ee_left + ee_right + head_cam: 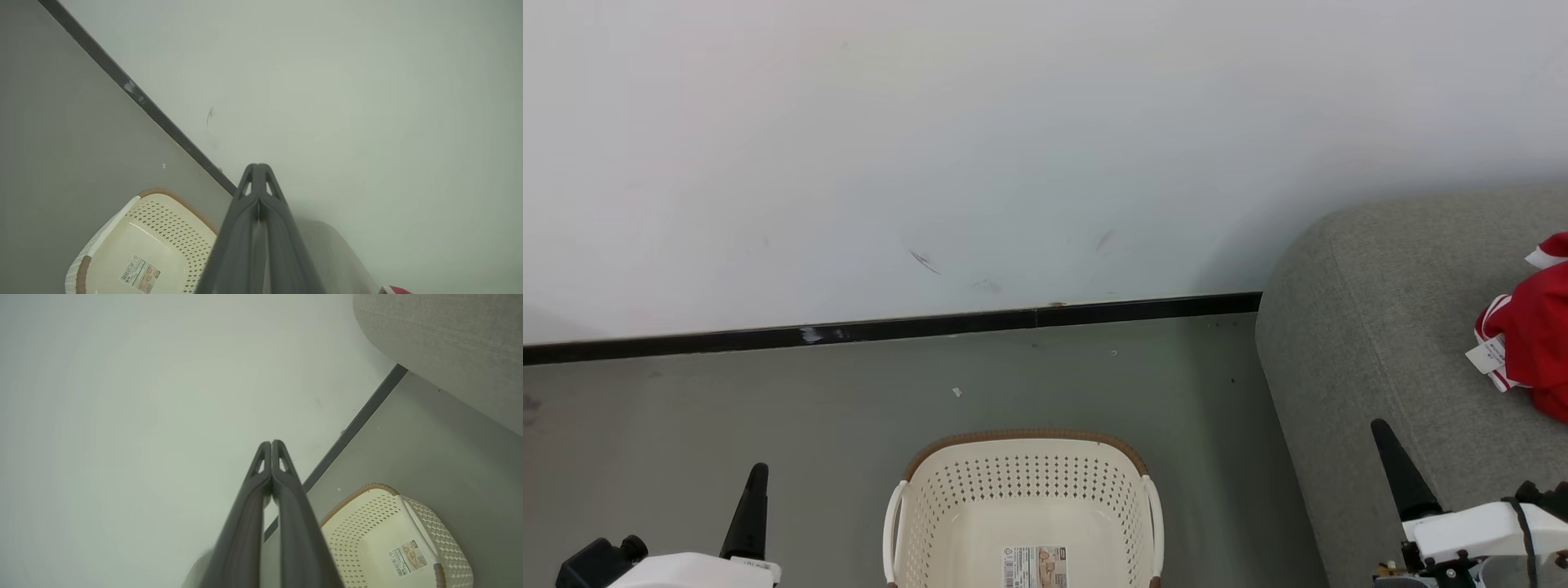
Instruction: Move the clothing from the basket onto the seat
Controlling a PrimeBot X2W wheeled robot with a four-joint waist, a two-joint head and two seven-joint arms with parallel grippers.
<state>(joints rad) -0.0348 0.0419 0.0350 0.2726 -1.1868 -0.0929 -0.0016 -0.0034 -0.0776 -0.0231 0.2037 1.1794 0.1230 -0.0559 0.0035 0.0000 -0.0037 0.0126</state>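
Because the red clothing [1531, 343] lies on the grey seat [1364, 327] and the basket [1025, 482] on the floor [727, 392] has nothing inside, the left end effector [757, 474] and right end effector [1380, 431] are pinched shut, holding nothing, probably finished.

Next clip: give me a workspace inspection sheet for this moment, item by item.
Surface: grey floor, flat.
Job's things: basket upright on the floor beside the sofa, no clothing seen inside, label on its bottom; red clothing lying on the sofa.
Clutter: small white scrap on the floor.
Grippers: left gripper shut, holding nothing; right gripper shut, holding nothing.
Cables: thin black cable across the right wrist.
Surroundings: white wall with a few scuffs; black baseboard.
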